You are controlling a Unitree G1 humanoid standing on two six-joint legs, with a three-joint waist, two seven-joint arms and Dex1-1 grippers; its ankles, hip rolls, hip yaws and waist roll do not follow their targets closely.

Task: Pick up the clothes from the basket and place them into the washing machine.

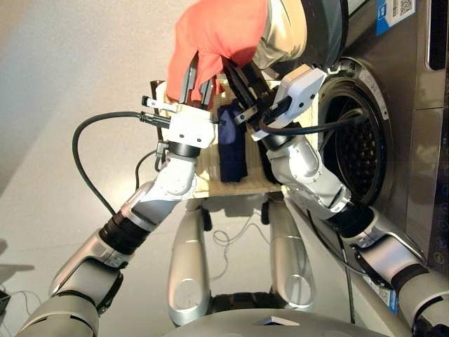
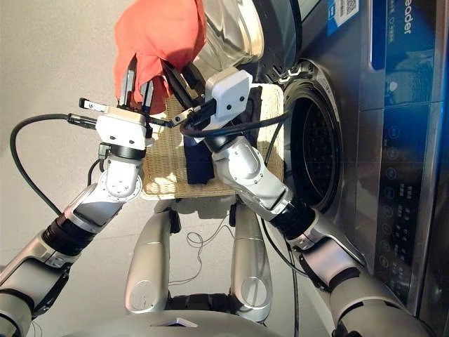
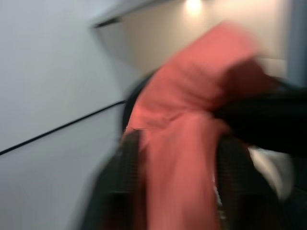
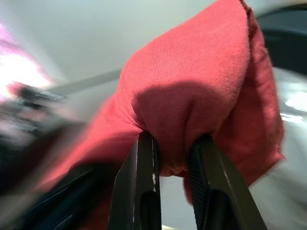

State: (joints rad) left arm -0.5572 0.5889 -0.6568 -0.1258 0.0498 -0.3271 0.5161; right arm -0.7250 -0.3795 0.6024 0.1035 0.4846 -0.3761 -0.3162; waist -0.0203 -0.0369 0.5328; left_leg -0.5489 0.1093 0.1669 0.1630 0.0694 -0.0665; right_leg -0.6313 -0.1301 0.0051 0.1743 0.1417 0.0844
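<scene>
Both grippers hold the coral-red garment (image 1: pixel 223 31) up in the air above the basket, just left of the washing machine (image 1: pixel 410 140). My left gripper (image 1: pixel 198 83) is shut on its lower left edge, and my right gripper (image 1: pixel 242 81) is shut on a fold beside it; in the right wrist view the cloth (image 4: pixel 192 96) bulges between the fingers. The cream-white basket (image 2: pixel 165 165) lies below, with the navy garment (image 1: pixel 233 151) in its middle. A strip of the black garment (image 2: pixel 254 105) shows behind my right arm. The drum (image 1: pixel 359 151) stands open, its door (image 1: pixel 309 28) swung up beside the red cloth.
A black cable (image 1: pixel 81 147) loops out from my left wrist over the grey floor. The machine's control panel (image 2: pixel 407 175) fills the right side. The right forearm crosses in front of the porthole rim (image 1: pixel 330 84).
</scene>
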